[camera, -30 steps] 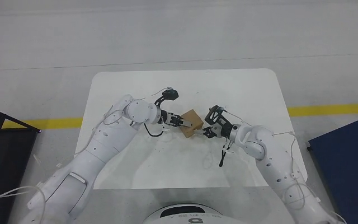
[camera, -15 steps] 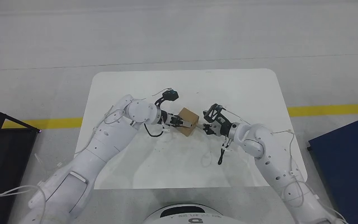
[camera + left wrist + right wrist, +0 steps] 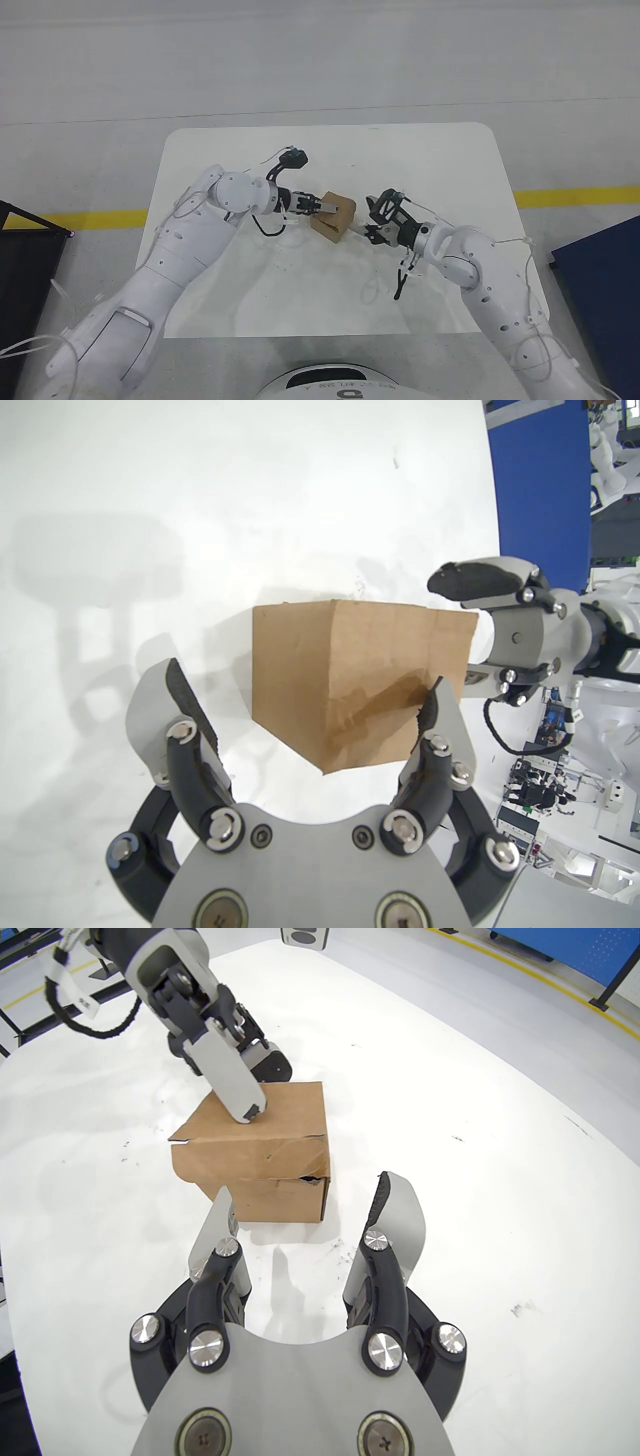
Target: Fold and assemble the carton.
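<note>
Carton (image 3: 334, 215) sat on table (image 3: 420, 160), near its middle; brown cube, nearly closed. Top flap not flush: one corner jutted past side wall, short tear along one top edge. Left gripper (image 3: 262, 1090) at carton's top edge on left-arm side, claw apart, one fingertip (image 3: 248, 1114) resting on top panel. Right gripper (image 3: 302, 1193) just beside carton's opposite side, claw apart, holding nothing; contact unclear. Judged light, thin board, easily dented, likely to slide. Best steadied by opposite walls, with flap pressed near crease.
</note>
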`<state>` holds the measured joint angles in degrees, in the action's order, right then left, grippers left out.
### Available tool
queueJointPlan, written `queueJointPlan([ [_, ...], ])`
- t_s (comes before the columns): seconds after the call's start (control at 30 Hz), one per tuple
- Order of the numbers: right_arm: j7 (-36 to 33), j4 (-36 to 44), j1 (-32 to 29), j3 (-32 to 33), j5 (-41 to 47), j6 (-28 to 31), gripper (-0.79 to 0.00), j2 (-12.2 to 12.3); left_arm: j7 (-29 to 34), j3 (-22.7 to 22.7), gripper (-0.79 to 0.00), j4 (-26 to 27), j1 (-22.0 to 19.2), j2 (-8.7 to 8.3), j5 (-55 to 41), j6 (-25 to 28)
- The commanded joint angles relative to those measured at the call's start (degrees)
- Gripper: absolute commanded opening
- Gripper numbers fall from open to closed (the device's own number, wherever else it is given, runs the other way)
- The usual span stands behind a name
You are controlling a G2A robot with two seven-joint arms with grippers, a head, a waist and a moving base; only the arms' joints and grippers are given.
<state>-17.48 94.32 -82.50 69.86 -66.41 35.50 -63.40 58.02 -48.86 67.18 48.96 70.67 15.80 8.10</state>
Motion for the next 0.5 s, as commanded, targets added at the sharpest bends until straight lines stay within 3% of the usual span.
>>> queueJointPlan([
  [0.0, 0.20, 0.37, -0.20, 0.01, -0.17, 0.07, -0.262, 0.05, -0.42, -0.53, 0.000, 0.15, 0.29, -0.16, -0.01, -0.06],
  [0.47, -0.17, 1.09, 1.45, -2.85, -1.29, -0.10, -0.342, -0.15, -0.98, -0.44, 0.000, -0.56, 1.31, -0.16, -0.42, 0.33],
])
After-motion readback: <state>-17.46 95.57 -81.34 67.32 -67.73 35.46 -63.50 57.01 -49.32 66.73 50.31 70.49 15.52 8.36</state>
